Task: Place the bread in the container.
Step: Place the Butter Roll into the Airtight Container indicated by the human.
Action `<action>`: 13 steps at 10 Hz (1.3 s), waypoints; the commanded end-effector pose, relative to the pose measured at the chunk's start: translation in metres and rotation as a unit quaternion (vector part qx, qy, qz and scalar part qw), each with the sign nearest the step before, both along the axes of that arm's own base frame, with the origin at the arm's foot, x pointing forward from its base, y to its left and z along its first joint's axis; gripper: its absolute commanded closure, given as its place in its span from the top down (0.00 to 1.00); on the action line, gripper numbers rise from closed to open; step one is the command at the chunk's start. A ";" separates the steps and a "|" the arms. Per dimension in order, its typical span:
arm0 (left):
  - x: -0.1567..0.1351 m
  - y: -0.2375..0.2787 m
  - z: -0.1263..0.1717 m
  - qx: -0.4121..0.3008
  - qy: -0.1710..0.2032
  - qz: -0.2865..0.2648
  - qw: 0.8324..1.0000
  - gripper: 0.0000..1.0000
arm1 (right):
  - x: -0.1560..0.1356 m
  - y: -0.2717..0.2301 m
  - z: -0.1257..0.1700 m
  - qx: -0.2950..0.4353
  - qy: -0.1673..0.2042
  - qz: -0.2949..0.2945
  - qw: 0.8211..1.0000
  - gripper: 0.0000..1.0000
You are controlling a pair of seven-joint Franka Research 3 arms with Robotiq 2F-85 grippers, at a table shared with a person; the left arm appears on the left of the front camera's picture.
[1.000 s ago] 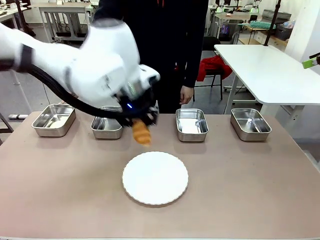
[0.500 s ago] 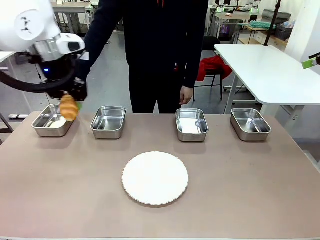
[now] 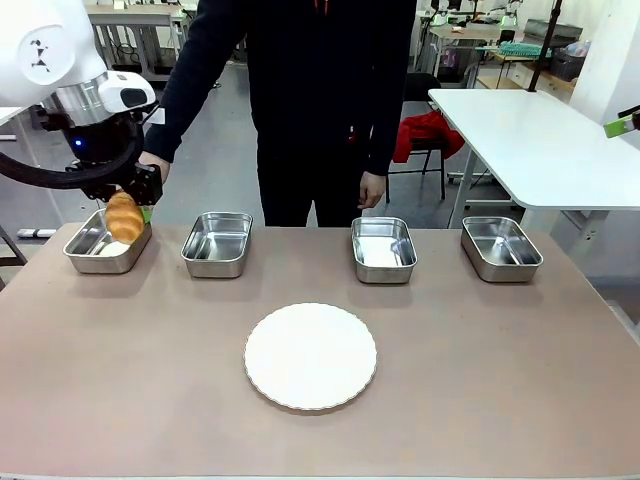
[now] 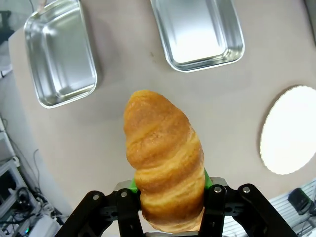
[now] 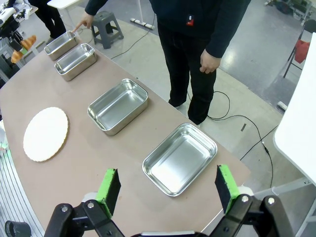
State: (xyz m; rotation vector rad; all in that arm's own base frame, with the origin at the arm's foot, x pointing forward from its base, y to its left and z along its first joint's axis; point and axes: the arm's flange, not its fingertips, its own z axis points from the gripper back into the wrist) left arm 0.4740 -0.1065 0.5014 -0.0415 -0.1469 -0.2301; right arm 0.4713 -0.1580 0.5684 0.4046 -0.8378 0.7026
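Near leftmost container (image 3: 104, 246): golden ridged bread (image 3: 124, 216) clamped in left end effector (image 3: 133, 208).

Lighting: bright, even, from overhead; shadows on the table (image 3: 480, 380) soft and faint. Glare: white highlights inside the steel pans (image 3: 382, 247); white plate (image 4: 289, 131) nearly blown out. Focus: sharp throughout. Distortion: wrist views bend the table edges, wide-angle.

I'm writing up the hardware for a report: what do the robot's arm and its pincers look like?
The left arm is glossy white, with black cable looping beside it and a small blue light. The left pincer and right pincer are black, with green pads.
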 end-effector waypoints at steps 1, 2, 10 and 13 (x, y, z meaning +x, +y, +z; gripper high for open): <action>0.001 0.005 -0.002 0.001 0.001 0.005 1.000 0.41 | -0.001 0.001 0.001 0.001 -0.003 0.002 1.000 1.00; 0.038 0.029 -0.013 -0.035 0.002 -0.007 0.999 0.41 | -0.001 0.001 0.001 0.001 -0.003 0.002 1.000 1.00; 0.160 0.146 -0.092 -0.032 0.069 -0.138 0.988 0.41 | -0.001 0.001 0.001 0.001 -0.003 0.002 1.000 1.00; 0.175 0.152 -0.107 -0.047 0.047 -0.128 0.990 0.41 | -0.001 0.001 0.001 0.001 -0.003 0.002 1.000 1.00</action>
